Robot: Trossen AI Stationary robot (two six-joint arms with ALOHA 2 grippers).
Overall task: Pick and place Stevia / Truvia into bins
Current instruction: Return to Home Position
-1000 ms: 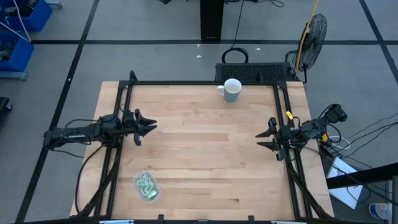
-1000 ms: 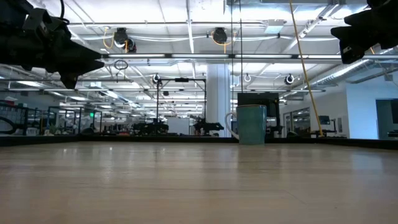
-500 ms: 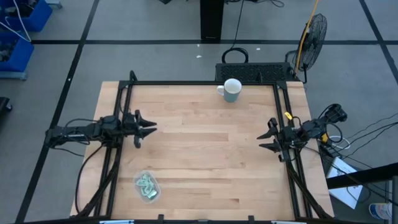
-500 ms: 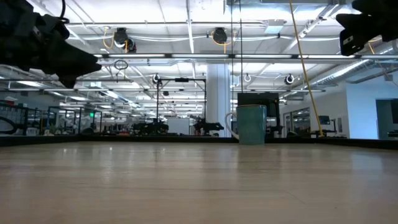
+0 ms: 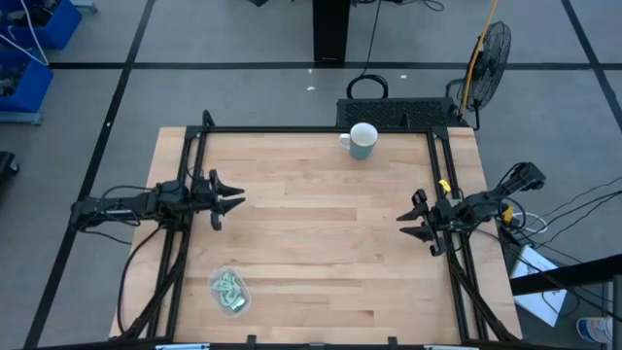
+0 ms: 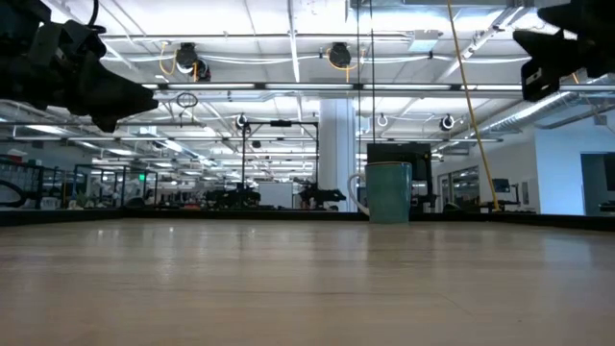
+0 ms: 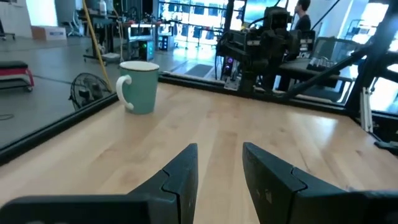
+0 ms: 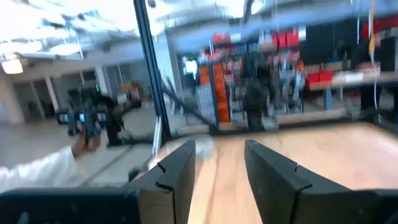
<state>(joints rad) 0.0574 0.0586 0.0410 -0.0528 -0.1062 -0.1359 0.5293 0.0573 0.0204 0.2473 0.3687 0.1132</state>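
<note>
Left claw [image 5: 233, 201] hovers over the table's [image 5: 321, 253] left side, fingers apart, nothing between them. Toward the front-left corner sits the clear bin [image 5: 245, 297], with pale green Stevia packets [image 5: 226, 288] heaped inside. At the far edge stands a teal mug [image 5: 362, 142], upright. Right claw [image 5: 408, 218] hangs by the right edge, fingers parted, empty.

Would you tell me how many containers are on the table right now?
2: a mug at the table's far edge, and a clear tub holding green packets toward the near left corner. None seems hidden.
</note>
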